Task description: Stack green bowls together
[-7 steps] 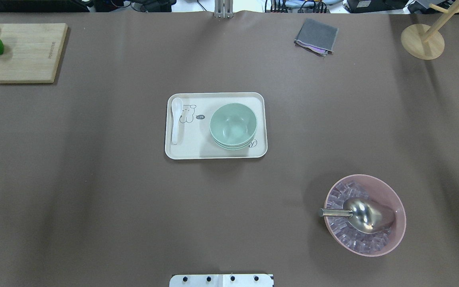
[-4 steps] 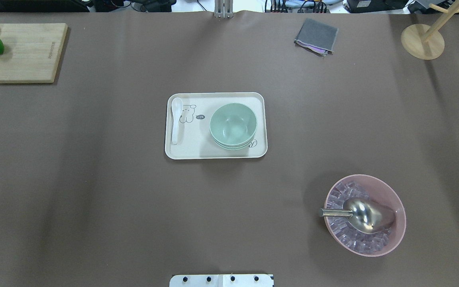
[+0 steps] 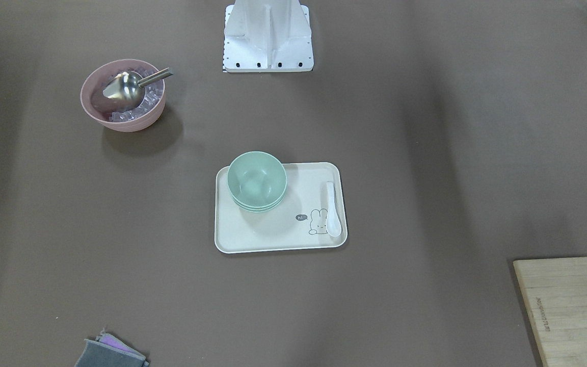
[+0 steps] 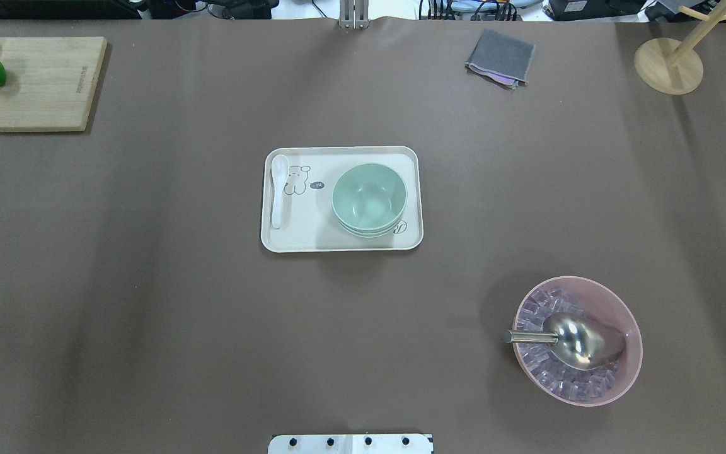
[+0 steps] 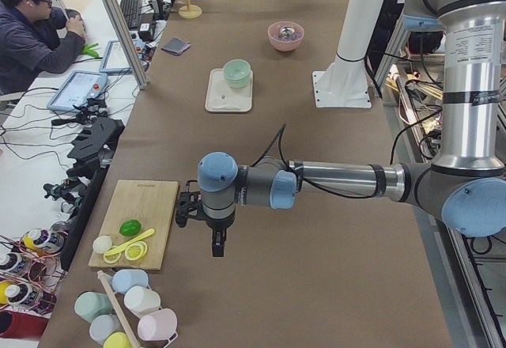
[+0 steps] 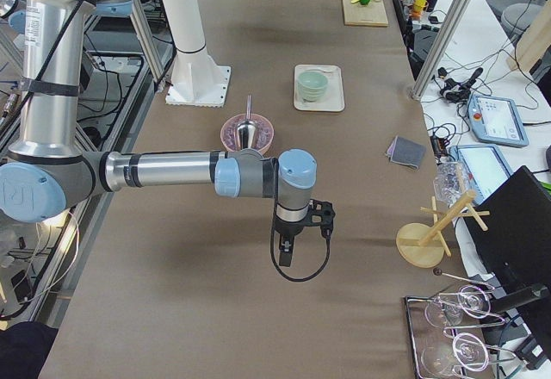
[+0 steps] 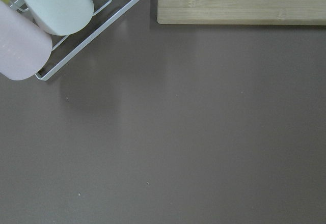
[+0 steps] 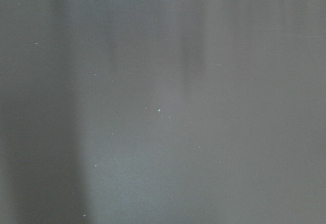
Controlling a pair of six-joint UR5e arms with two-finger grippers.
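Brown table (image 4: 149, 284) runs the whole width of the room, and both arms hang well out toward its two ends, far from the middle. The left arm (image 5: 332, 182) stretches high over the end with the wooden cutting board (image 4: 41, 82). The right arm (image 6: 164, 172) reaches over bare table on the opposite side, beyond the pink bowl (image 4: 628, 359) of ice.

At the centre sits a cream tray (image 4: 300, 236). The green bowls (image 4: 369, 195) are on its right half, nested one inside another. From above I count what look like three rims, close and level, with no bowl standing apart anywhere.

The left gripper (image 5: 218, 245) and the right gripper (image 6: 287, 254) both point down at empty table. From where they show I cannot tell how far apart the jaws stand, though nothing appears to be held in either.

A white spoon (image 4: 278, 189) lies along the tray's left edge, clear of the stack.

To my eye the stacking is done, and the step in hand is simply to leave it alone. Doing that well means keeping both arms out at the ends, away from the tray. Were a last check wanted, the thing to look for is a tilted top rim. A bowl not fully seated would need a gentle straight press from above, without dragging the tray or knocking the spoon.
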